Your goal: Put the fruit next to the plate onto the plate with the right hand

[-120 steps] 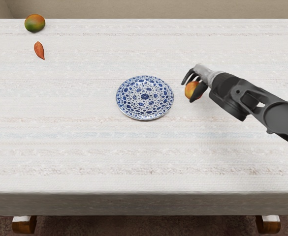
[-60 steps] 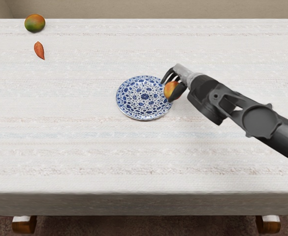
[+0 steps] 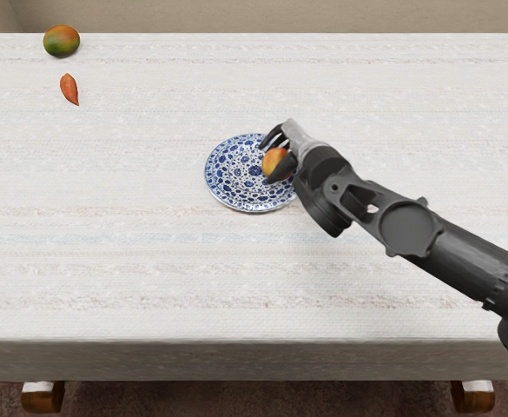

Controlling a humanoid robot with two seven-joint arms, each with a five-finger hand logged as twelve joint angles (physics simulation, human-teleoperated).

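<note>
The right hand (image 3: 290,149) is gripping the fruit (image 3: 274,162) over the right side of the plate (image 3: 232,174), which is sitting midway along the table (image 3: 149,278), nearer its far edge.

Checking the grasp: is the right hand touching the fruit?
Touching. The head view shows the right hand curled around the fruit over the plate.

Views: one, head-mounted.
Position: above the near long edge of the cream cloth-covered table (image 3: 149,261), facing down at a slant toward its far edge, which lies along the top of the frame.
Range: medium. The tabletop runs off both side edges. Its near edge and the brown wooden table feet (image 3: 42,396) sit at the bottom.
Centre: the blue-and-white patterned round plate (image 3: 236,178) lies slightly above the middle.
</note>
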